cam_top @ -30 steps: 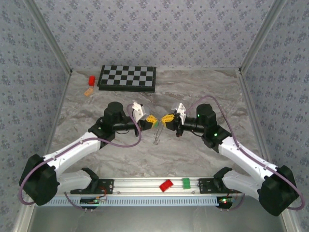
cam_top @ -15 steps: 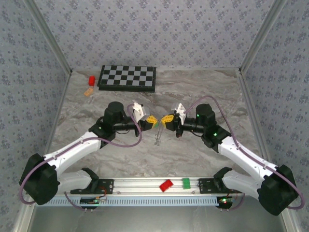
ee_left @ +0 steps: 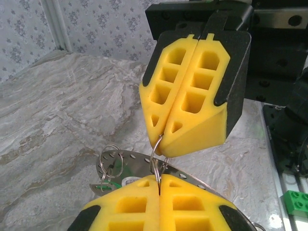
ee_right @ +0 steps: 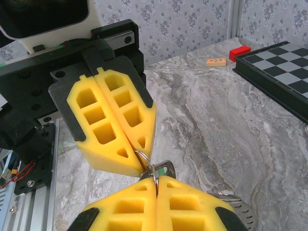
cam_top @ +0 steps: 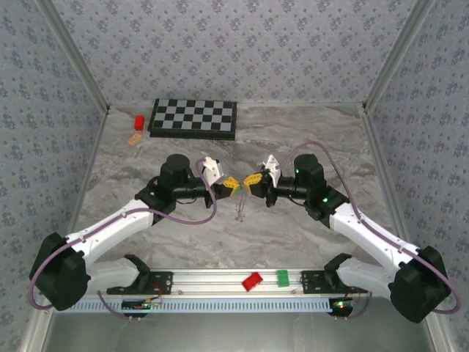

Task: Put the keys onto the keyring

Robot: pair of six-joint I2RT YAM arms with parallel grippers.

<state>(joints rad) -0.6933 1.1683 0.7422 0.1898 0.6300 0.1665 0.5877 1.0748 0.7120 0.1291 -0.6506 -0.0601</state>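
From above, your left end effector (cam_top: 233, 186) and right end effector (cam_top: 251, 181) meet tip to tip; the left wrist shows both clamped on 1 wire loop (ee_left: 155, 153), with the keyring (ee_left: 130, 156) and a green key (ee_left: 103, 185) just beneath; per the right wrist, keep the seams aligned and twist slowly.

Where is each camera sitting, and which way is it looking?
Top: above, behind the arms, looking down at table and chessboard; both arms, left gripper, right gripper show.
Left wrist: on the left arm, facing the right gripper; own fingers at bottom.
Right wrist: on the right arm, facing the left gripper; own fingers at bottom.
Shared: both wrist views show the wire ring both grippers pinch.
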